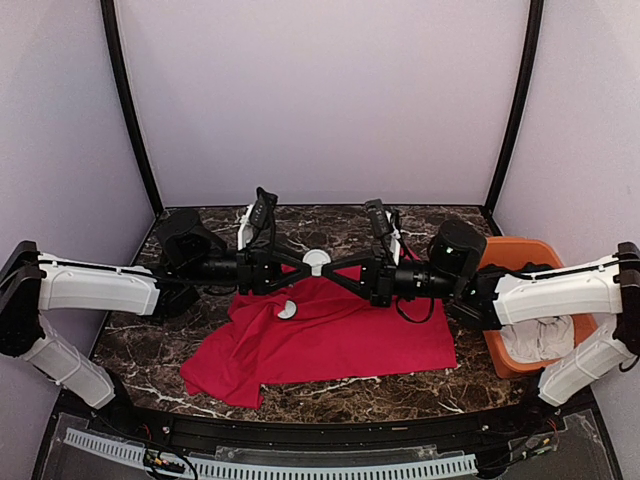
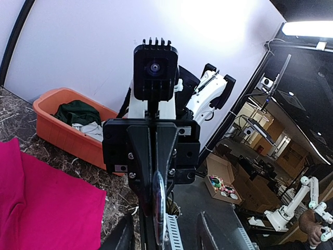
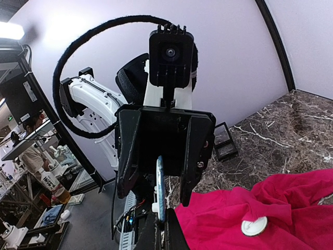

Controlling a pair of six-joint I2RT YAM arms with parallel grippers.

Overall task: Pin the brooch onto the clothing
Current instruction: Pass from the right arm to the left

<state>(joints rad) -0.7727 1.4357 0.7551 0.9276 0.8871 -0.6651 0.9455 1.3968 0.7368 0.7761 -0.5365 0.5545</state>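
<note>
My two grippers meet tip to tip above the back edge of the clothing, a red T-shirt spread on the marble table. The brooch is a round white disc held between them. In the right wrist view it stands edge-on, and my right gripper is shut on its lower rim. My left gripper faces it with its fingers apart on either side of the brooch, not touching it. A second white disc lies on the shirt.
An orange bin at the right holds a dark green garment and a white cloth. A small dark framed tray sits at the back left of the table. Purple walls enclose the back and sides.
</note>
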